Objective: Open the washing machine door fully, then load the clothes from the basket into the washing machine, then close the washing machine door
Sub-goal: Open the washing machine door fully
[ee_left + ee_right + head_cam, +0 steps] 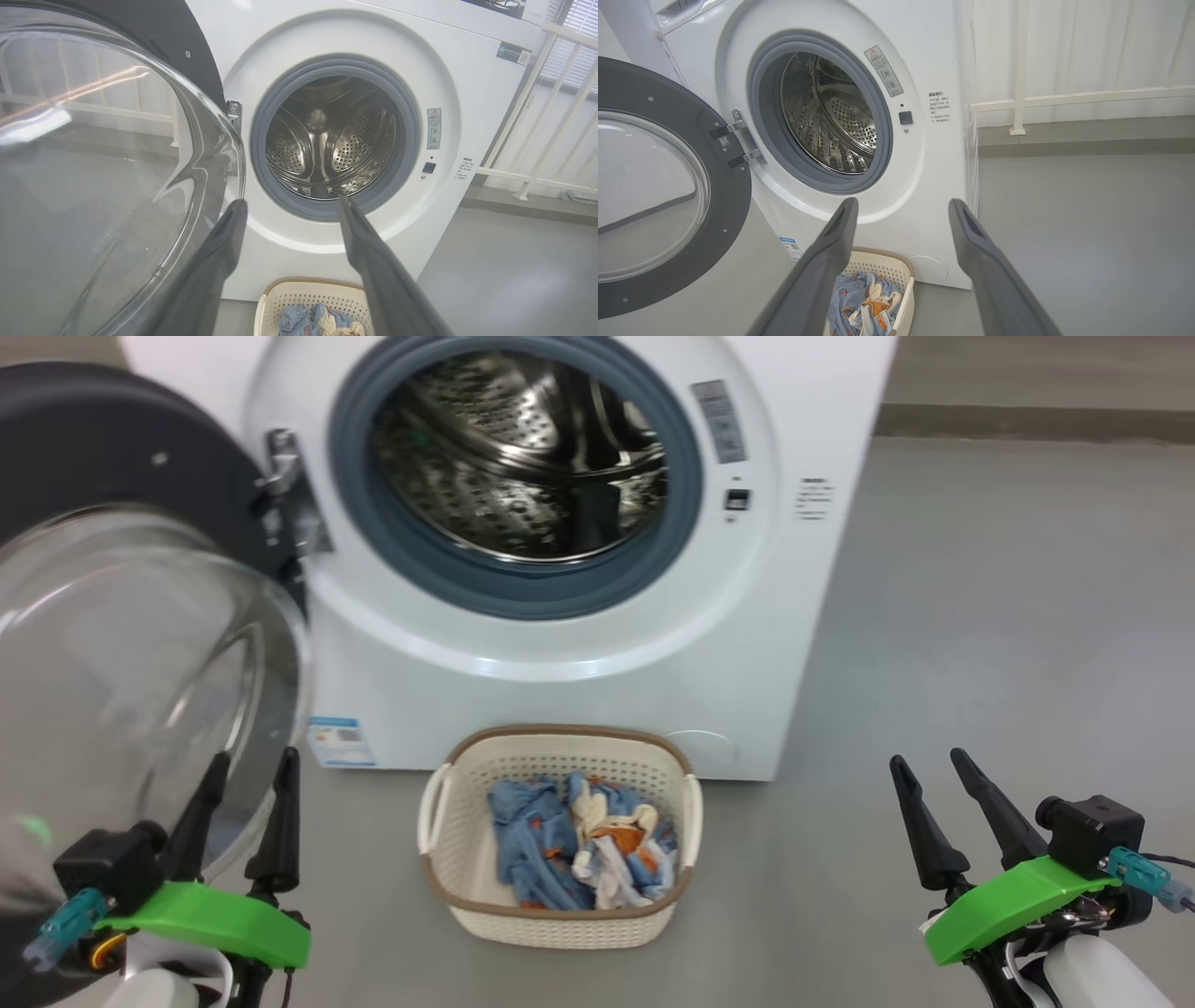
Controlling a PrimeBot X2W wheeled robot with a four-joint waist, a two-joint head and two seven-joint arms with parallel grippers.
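Head view: washing machine door (131, 644) stands open, glass bulging; left gripper (255, 758), right gripper (929, 759) spread, empty.

My head camera looks forward and down at the washing machine (597, 691) from a little way back, my left wrist camera sits close beside the open washing machine door (93, 163), my right wrist camera faces it from farther right, and all three share the drum (523, 457) and the basket (551, 926).

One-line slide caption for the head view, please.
Washing machine door open, drum empty, clothes in the basket; left gripper and right gripper open, holding nothing.
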